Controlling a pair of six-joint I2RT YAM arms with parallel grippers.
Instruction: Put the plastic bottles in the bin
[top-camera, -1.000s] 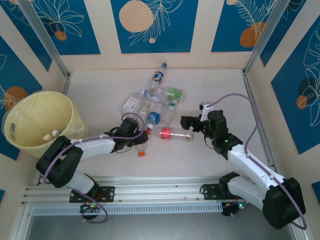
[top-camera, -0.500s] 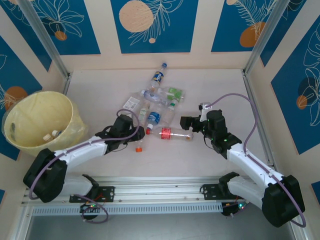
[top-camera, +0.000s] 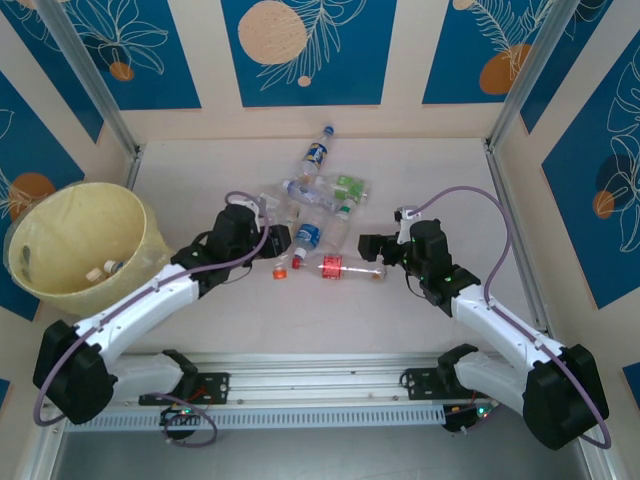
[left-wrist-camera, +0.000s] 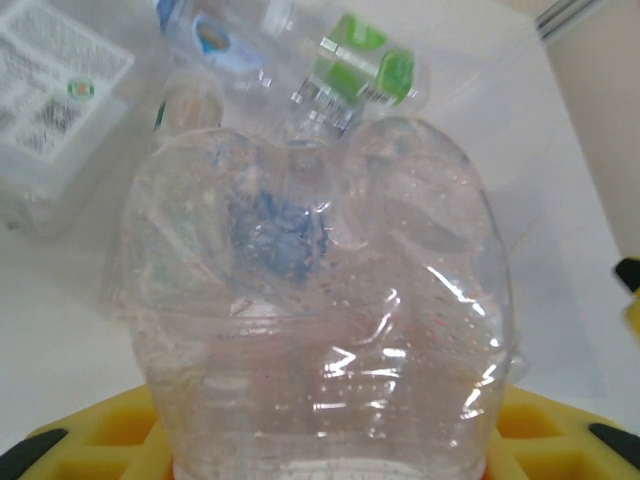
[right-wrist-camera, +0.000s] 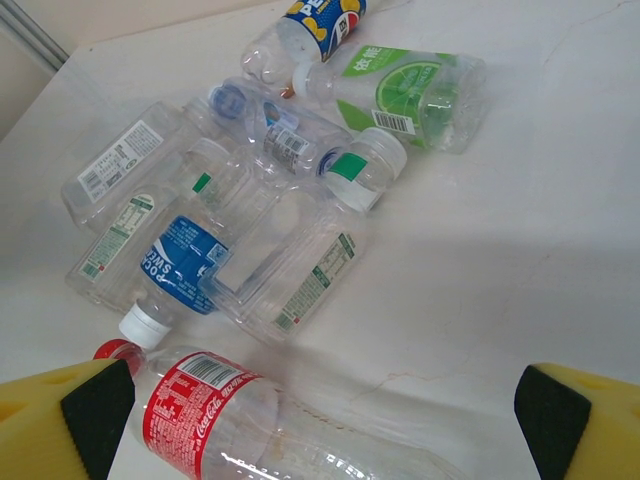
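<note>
Bin: the bin (top-camera: 70, 240) stands at the left edge of the overhead frame with its mouth up. It is far wider than any bottle, so a drop should need little aim. A pale cap shows inside.

Left end effector: the left end effector (top-camera: 272, 243), left of centre in the overhead frame, grips a clear crushed bottle (left-wrist-camera: 320, 300). In the wrist view its yellow fingers (left-wrist-camera: 100, 430) flank the bottle at the bottom edge. The soft wall has dented, which probably keeps it from slipping.

Orange cap: an orange cap (top-camera: 281, 271) sits just below-right of that end effector. It likely belongs to the gripped bottle.

Step in hand: the grasp looks made, and the carry across to the bin at left is not yet done.

Pile: the loose bottles (top-camera: 315, 205) lie on their sides at centre, touching and overlapping, with a green-labelled bottle (right-wrist-camera: 410, 90) on the pile's right. Packed this close, they are best taken from the edge.

Red-labelled bottle: the red-labelled bottle (top-camera: 345, 267) lies apart, below the pile, so it is the easy pick on that side.

Right end effector: the right end effector (top-camera: 372, 245), right of centre, has its jaws spread wide and empty. In its wrist view the red-labelled bottle lies in the lower left, its capped end by one pad.

Desk: the desk (top-camera: 430, 170) is bare on the right.

Risk: a thin crushed wall may squirt out under squeeze.
</note>
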